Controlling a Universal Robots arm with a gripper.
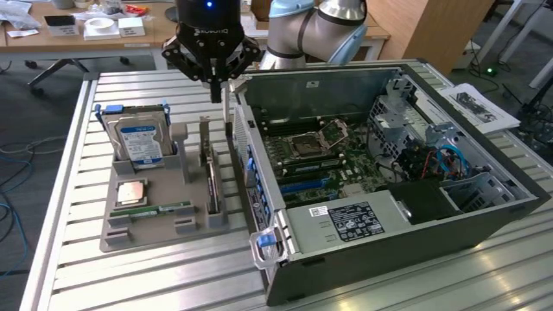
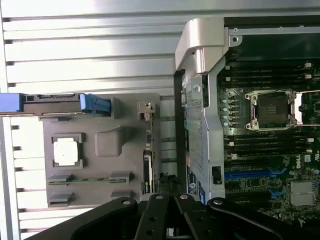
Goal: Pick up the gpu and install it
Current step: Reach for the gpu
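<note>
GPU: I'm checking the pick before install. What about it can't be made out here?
- Exterior view: the GPU stands edge-on in the holder, so its faces and connector are hidden.
- Exterior view: whether the shut gripper touches the card is unclear, since depth can't be judged from this angle.
- Wrist view: the gripper covers the card's near end.

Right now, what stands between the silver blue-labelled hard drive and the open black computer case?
The thin dark gpu card, on edge in the grey tray; exterior view.
</note>
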